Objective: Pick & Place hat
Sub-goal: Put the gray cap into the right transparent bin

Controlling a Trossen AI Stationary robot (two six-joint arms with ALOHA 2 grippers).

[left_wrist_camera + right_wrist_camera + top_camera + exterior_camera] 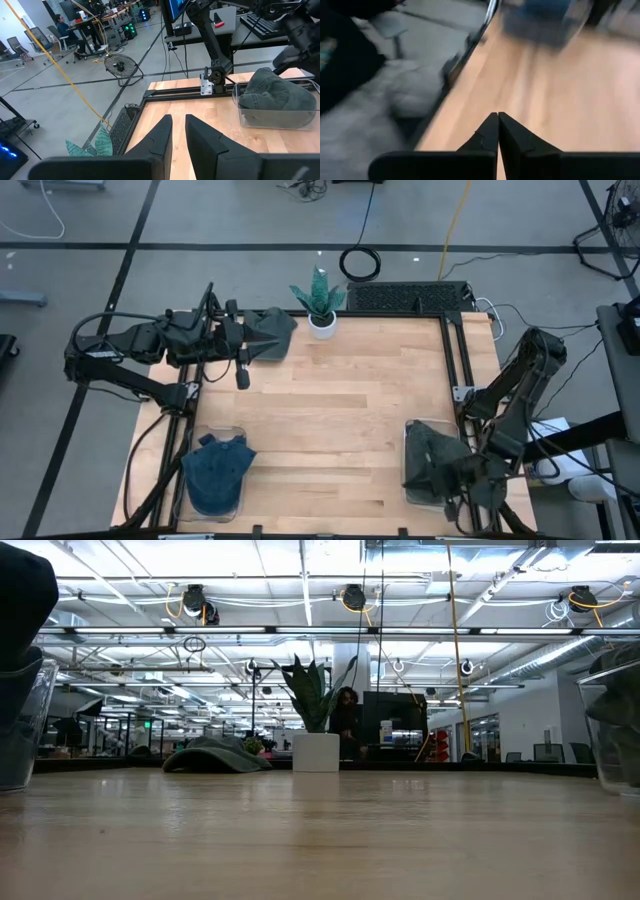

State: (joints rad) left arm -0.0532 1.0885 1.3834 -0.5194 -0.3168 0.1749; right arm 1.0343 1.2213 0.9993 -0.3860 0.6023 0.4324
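A grey-green hat (272,332) lies flat on the wood at the table's far left, also seen in the low view (215,756). My left gripper (241,368) hangs high beside it; its fingers (178,131) stand a narrow gap apart with nothing between them. A blue hat (217,470) fills a clear bin at the near left. A dark grey hat (432,460) sits in a clear bin (275,112) at the near right. My right gripper (498,131) is shut and holds nothing, raised beside that bin near the table's near right corner (465,498).
A potted plant (320,302) in a white pot stands at the middle of the far edge. Black frame rails (462,360) run along the table's right side. Bare wood (340,420) lies between the bins and the plant. A person sits in the room behind (346,710).
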